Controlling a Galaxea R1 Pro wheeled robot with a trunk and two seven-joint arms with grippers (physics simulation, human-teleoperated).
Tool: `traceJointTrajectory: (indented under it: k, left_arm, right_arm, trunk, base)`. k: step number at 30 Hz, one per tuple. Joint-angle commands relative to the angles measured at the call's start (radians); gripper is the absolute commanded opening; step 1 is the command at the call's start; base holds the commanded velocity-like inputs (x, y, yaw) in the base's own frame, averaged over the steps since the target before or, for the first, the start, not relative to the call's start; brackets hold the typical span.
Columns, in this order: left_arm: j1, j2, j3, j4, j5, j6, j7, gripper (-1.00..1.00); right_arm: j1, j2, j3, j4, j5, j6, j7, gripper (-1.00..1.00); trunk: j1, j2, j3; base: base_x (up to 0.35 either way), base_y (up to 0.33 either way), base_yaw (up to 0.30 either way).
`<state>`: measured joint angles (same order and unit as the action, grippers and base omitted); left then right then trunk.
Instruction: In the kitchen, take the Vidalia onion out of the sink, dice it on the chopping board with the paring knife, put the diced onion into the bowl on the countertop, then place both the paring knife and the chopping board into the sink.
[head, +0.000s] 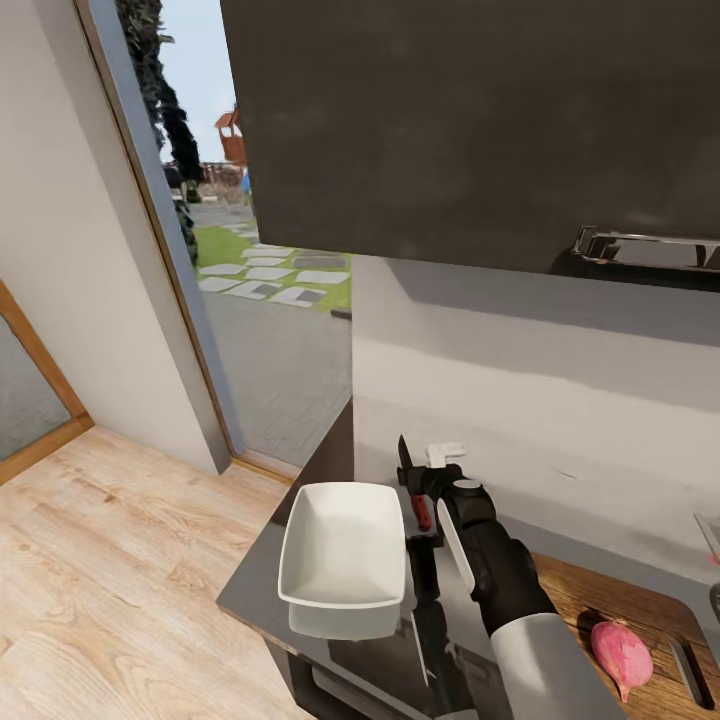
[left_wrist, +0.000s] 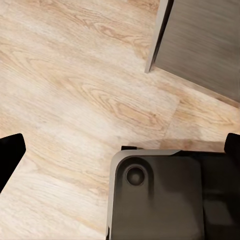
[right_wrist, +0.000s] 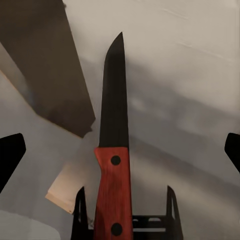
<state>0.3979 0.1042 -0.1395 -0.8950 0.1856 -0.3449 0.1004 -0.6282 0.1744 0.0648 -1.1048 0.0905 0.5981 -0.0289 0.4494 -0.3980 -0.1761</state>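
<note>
One hand raised: right hand (head: 420, 492) | open over paring knife (right_wrist: 114, 165) | knife flat on countertop | beside bowl (head: 342, 555)

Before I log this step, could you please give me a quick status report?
Right gripper open over paring knife on the countertop. Left gripper open over the floor. Onion whole on chopping board; bowl empty.

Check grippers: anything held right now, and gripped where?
The right gripper is open, holding nothing, over the paring knife's red handle, blade pointing away from the gripper. The left gripper is open over the wooden floor, holding nothing.
</note>
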Motion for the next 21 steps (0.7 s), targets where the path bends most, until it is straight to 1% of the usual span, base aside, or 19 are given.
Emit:
traceJointTrajectory:
  k: [1,12,21]
  left_arm:
    - [0.000,0.002,-0.006,0.000,0.006,-0.003,0.009,1.00]
    - [0.000,0.002,-0.006,0.005,0.006,-0.003,0.009,1.00]
    - [0.000,0.002,-0.006,0.007,0.006,-0.003,0.009,1.00]
  right_arm:
    - [-0.001,0.000,0.001,-0.001,0.009,0.006,0.000,1.00]
    - [-0.001,0.000,0.000,0.002,0.009,0.007,0.000,1.00]
    - [-0.001,0.000,-0.001,0.035,0.009,0.007,0.000,1.00]
  trunk:
    - [0.001,-0.002,-0.002]
    - [0.001,-0.002,-0.002]
    - [0.001,-0.002,-0.002]
  base:
    - [0.000,0.000,0.000]
    - [0.000,0.000,0.000]
    - [0.000,0.000,0.000]
